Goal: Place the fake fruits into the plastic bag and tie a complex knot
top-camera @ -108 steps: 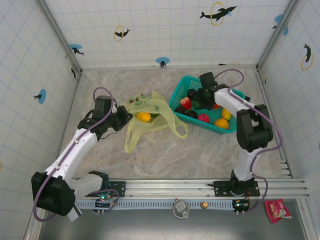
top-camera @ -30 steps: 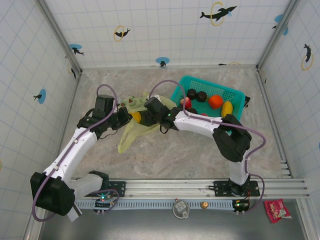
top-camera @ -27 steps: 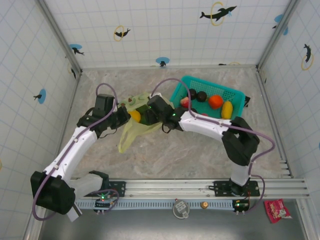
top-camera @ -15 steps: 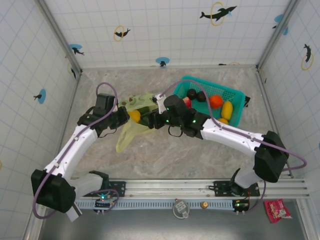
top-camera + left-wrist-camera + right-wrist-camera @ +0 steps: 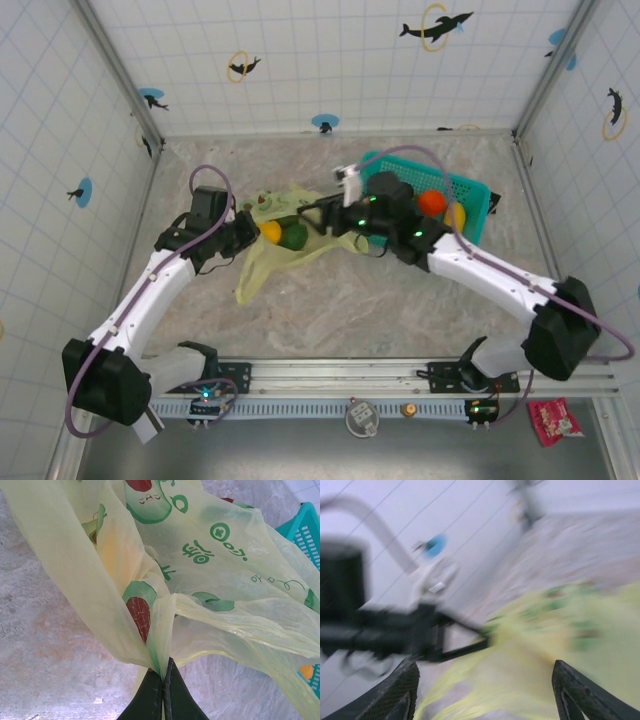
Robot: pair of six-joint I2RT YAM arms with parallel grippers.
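Currently the left gripper (image 5: 163,674) clamps an edge of the plastic bag (image 5: 262,266). The bag lies on the table left of the teal basket (image 5: 470,190), long axis running near-left to far-right. At its far end the right gripper (image 5: 485,666) stands spread, holding nothing.

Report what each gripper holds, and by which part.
Left gripper: shut on the thin translucent yellow-green plastic bag, pinching a gathered fold of its film. Right gripper: open, holding nothing.

White link shells and black joint housings on the left arm (image 5: 150,290) and right arm (image 5: 490,280), with a purple cable (image 5: 205,172) looped along each. Black, smooth and tapered at the left tool (image 5: 163,677). Dark, perhaps mesh-textured at the right tool (image 5: 485,672), too blurred to confirm.
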